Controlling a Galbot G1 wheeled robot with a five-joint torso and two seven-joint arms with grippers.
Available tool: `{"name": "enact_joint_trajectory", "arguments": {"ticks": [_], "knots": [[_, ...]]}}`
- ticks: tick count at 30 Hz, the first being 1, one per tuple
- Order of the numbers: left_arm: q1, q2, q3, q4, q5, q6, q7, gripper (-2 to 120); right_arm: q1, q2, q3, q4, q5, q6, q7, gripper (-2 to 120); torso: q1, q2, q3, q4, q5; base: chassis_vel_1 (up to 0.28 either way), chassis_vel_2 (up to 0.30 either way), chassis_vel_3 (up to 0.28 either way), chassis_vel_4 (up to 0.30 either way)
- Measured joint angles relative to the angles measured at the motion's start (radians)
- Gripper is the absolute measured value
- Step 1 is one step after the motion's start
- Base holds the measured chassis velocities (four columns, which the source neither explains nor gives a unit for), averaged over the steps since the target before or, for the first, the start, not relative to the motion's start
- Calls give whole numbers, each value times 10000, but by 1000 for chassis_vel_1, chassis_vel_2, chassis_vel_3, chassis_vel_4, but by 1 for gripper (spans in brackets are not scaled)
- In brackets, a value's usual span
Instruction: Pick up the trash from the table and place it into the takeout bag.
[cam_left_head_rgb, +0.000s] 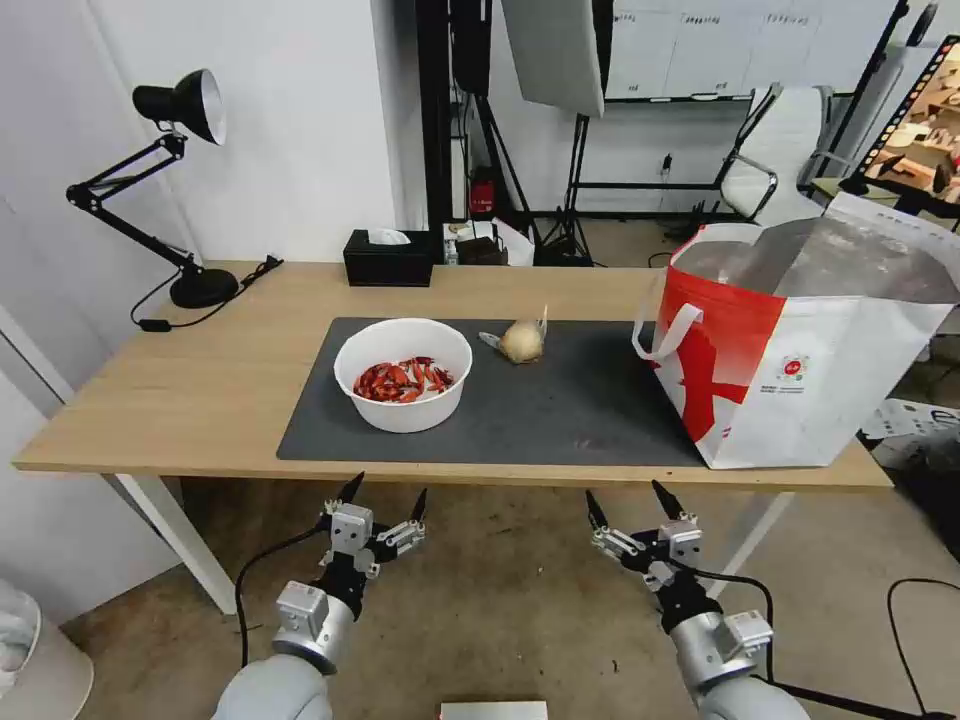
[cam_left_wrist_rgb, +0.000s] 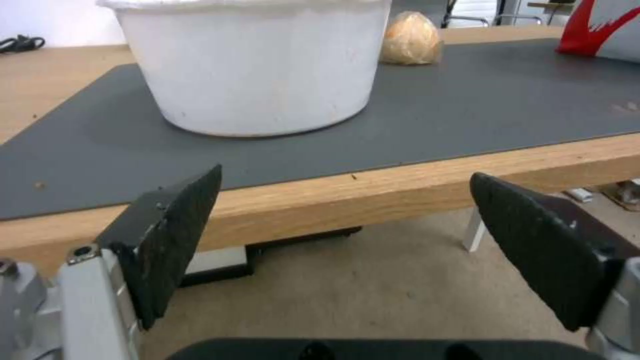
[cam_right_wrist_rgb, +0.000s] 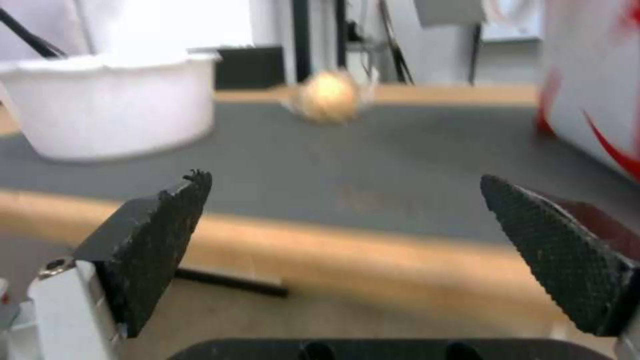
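Light-wood table (cam_left_head_rgb: 200, 390) holds a dark grey mat (cam_left_head_rgb: 560, 410). At its right end stands the white-and-red bag (cam_left_head_rgb: 800, 350); a white bowl (cam_left_head_rgb: 403, 375) of red scraps and a tan ball (cam_left_head_rgb: 522, 342) sit on the mat. Left gripper (cam_left_head_rgb: 384, 497) and right gripper (cam_left_head_rgb: 627, 499) hover below the front edge, both spread wide and empty.

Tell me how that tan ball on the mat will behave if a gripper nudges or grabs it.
The tan ball looks rounded and sits free on the grey mat, so a nudge would probably roll it. Its surface seems crinkly, like a wrapped wad, so it is likely light and may squash between jaws. A thin tail sticks out beside it, which might limit rolling.
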Motion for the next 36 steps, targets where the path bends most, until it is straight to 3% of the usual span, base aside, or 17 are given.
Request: {"name": "enact_joint_trajectory", "arguments": {"ticks": [7,10,15,27,36], "knots": [[-28,101,6,-23,-28,13,3,100,2852,-587,-1141,-88,1042,-1098,70,100,2,-1,2,2,-2,0,0,0,0],[4,96,11,-64,-33,25,2,100,5252,-691,-2184,-716,1800,-1837,485,100,2,-1,3,5,-3,0,0,0,0],[29,121,-35,-71,-46,30,6,100,7310,-427,-3429,-1682,2230,-2592,1368,100,3,-1,2,2,-1,0,0,0,0],[23,117,-73,-78,-93,34,-12,100,9647,494,-4867,-3436,2655,-3821,3108,100,3,-2,1,1,-3,0,0,0,0],[40,136,-127,-114,-130,35,-14,100,10770,1186,-5198,-4777,3236,-4258,3333,100,2,-2,1,2,-3,0,0,0,0]]}}
